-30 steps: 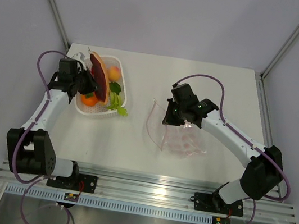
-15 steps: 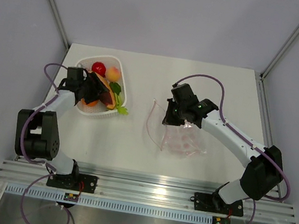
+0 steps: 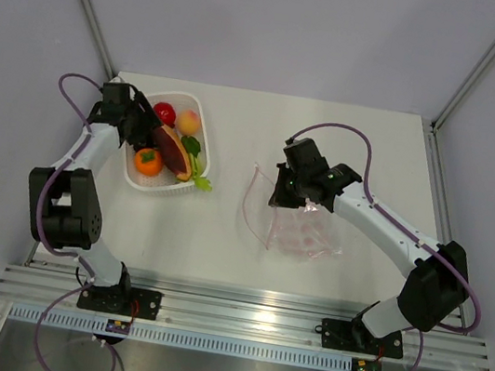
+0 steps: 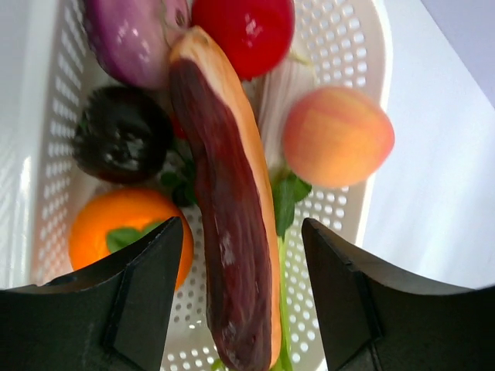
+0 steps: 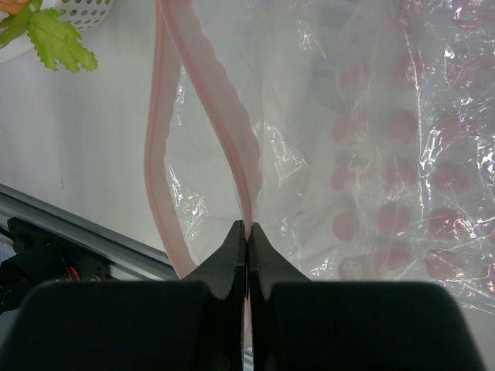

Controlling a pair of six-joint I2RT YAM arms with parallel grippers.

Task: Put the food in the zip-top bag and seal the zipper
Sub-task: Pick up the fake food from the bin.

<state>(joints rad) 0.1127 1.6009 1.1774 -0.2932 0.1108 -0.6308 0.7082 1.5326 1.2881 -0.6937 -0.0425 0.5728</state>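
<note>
White tabletop and grey walls are seen from above; a slotted basket is set at the table's left side, and the food is kept inside it: a tomato, a peach, an orange and a long maroon-and-orange piece; green leaves are draped over its right rim. The left gripper is held over the basket's left part; well right of the basket, the clear bag is lain flat, its zipper turned towards the basket, with the right gripper at that edge.

From the left wrist, the jaws are seen spread wide above the basket, nothing held between them; an onion and an eggplant are also seen inside.

From the right wrist, the jaws are seen pinched tight on the pink zipper; a corner of the basket is glimpsed at upper left.
</note>
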